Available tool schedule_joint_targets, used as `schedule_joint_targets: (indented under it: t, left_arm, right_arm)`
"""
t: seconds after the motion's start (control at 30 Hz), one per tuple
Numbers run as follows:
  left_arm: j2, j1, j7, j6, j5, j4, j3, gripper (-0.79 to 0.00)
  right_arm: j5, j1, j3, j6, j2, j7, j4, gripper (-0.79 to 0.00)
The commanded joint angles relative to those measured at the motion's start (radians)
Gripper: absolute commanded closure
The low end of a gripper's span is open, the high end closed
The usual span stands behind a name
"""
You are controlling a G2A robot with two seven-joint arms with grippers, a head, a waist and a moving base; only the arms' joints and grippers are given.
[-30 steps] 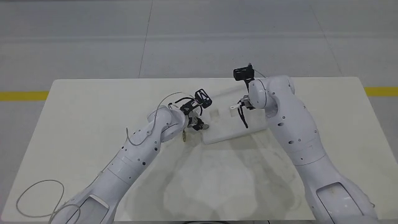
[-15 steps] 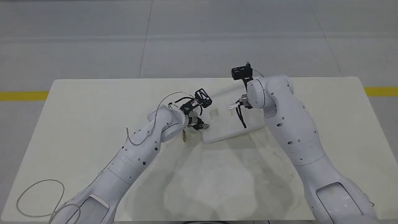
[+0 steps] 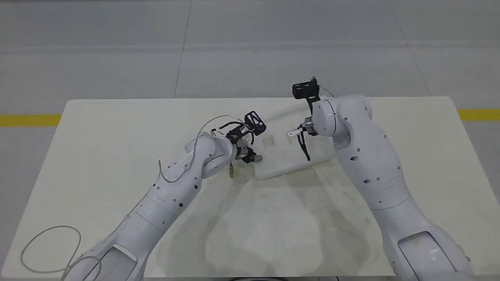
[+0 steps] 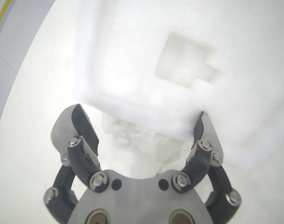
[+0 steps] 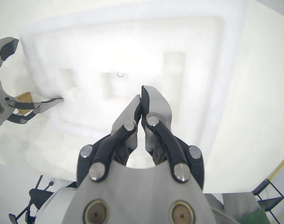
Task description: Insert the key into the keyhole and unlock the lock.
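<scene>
"Where's the lock from where you stand?"

"Down on the table, as far as I can tell. It's a small brass one, just off the foam tray on its 9 o'clock side. It sits at about 7 o'clock from the left gripper, behind the palm and apart from the fingers."

"Has that gripper got hold of anything?"

"No. Its fingers are spread wide, both by the tray's edge at 9 o'clock. The tips are close against the foam, but I can't tell whether they touch it."

"And the right gripper?"

"It's over the tray, toward 2 o'clock, pointing down at it. Its ribbed pads are pressed together. Whether something thin is pinched between them I can't tell."

"What's the tray like?"

"White foam with a raised rim all round and several pockets cut into it. There's a square pocket with a notch in one side, near the left gripper. A narrow pocket lies farther from that gripper, across the tray."

"Anything in the pockets?"

"A dark loop, very thin, at the edge of a middle pocket just beyond the right gripper's tips. It's too small for me to say what it is."
</scene>
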Motion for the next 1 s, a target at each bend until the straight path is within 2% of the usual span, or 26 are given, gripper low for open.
schedule_joint_targets:
  t: [0.0, 0.97]
  left_arm:
    - [0.000, 0.000, 0.000, 0.001, 0.000, 0.000, 0.000, -0.785]
    - [-0.003, 0.000, 0.002, 0.003, 0.004, 0.000, -0.004, -0.785]
  right_arm:
    - [-0.001, 0.000, -0.001, 0.000, 0.000, 0.000, -0.001, 0.000]
    - [0.005, -0.002, 0.004, -0.001, -0.001, 0.000, -0.024, 0.000]
